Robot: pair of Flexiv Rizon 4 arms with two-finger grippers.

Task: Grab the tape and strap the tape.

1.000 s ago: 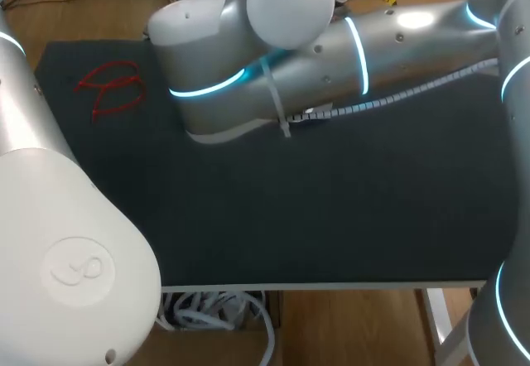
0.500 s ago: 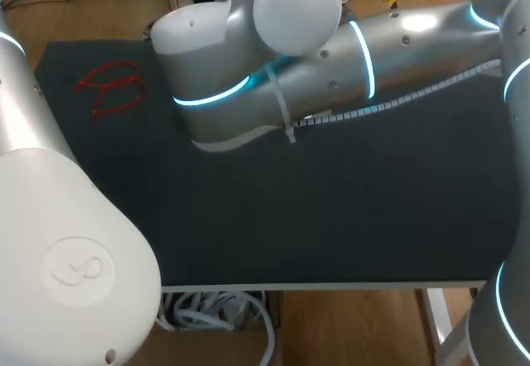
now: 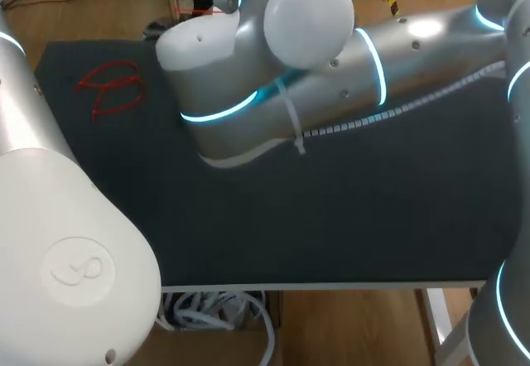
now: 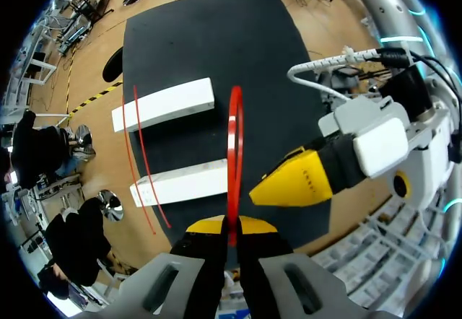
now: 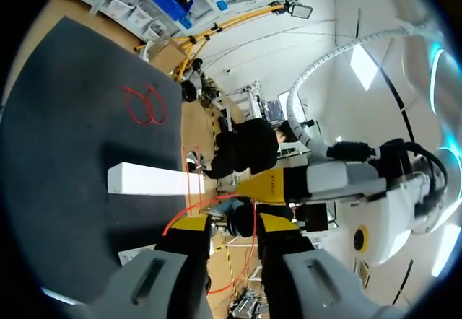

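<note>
A thin red tape loop [image 4: 235, 146], seen edge-on in the left wrist view, rises from my left gripper [image 4: 231, 231], which is shut on its lower end. Just beside the loop is my right arm's yellow fingertip [image 4: 299, 182]. In the right wrist view my right gripper [image 5: 234, 225] is partly shut, and the red tape [image 5: 206, 203] curves between its fingers. My left arm's yellow finger [image 5: 267, 185] is right ahead of it. Both grippers are hidden under my right arm [image 3: 273, 76] in the head view.
Two white bars [image 4: 166, 104] [image 4: 184, 182] lie side by side on the black mat [image 3: 331, 217] below the grippers, with thin red strands [image 4: 141, 160] across them. More red loops [image 3: 112, 89] lie at the mat's far left corner.
My right arm has shifted a little to the right and towards the front of the table. The red loops at the far left have stayed put.
</note>
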